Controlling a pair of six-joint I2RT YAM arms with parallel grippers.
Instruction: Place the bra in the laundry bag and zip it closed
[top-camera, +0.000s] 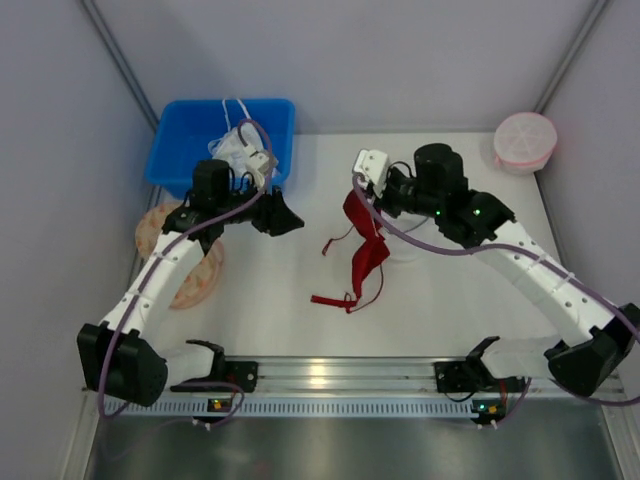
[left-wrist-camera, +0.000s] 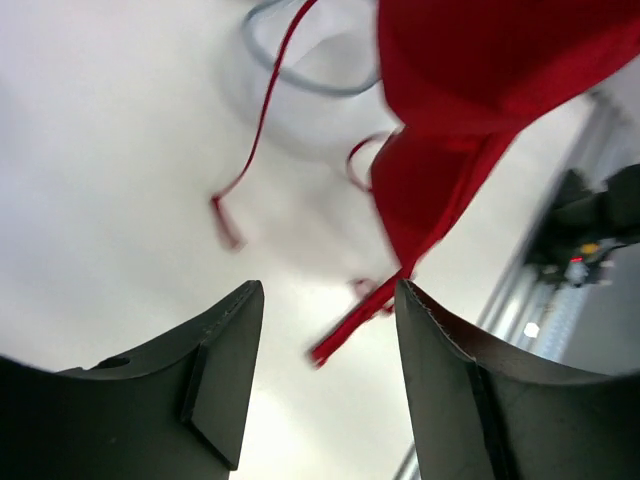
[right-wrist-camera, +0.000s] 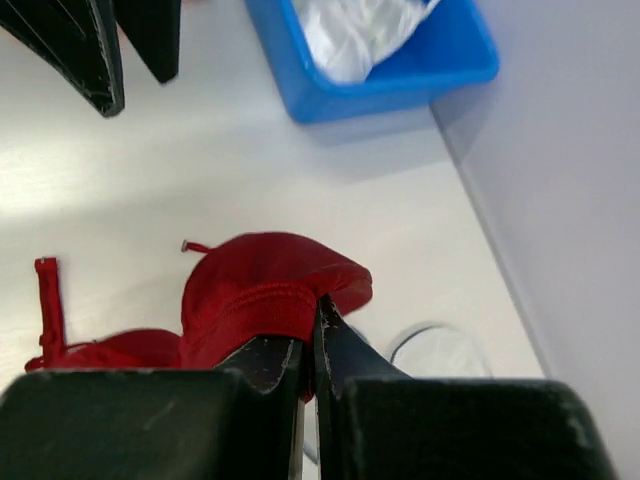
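Right wrist: right hand (right-wrist-camera: 310, 312) clamped on dark-red bra (right-wrist-camera: 258, 288); left hand (left-wrist-camera: 328, 292) apart.

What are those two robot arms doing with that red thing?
The right gripper is pinched shut on one end of the dark-red bra, which dangles from it over the white table. The left gripper is open and empty, facing the bra from nearby. The white mesh laundry bag lies on the table right by the bra, and the bra isn't in it yet.
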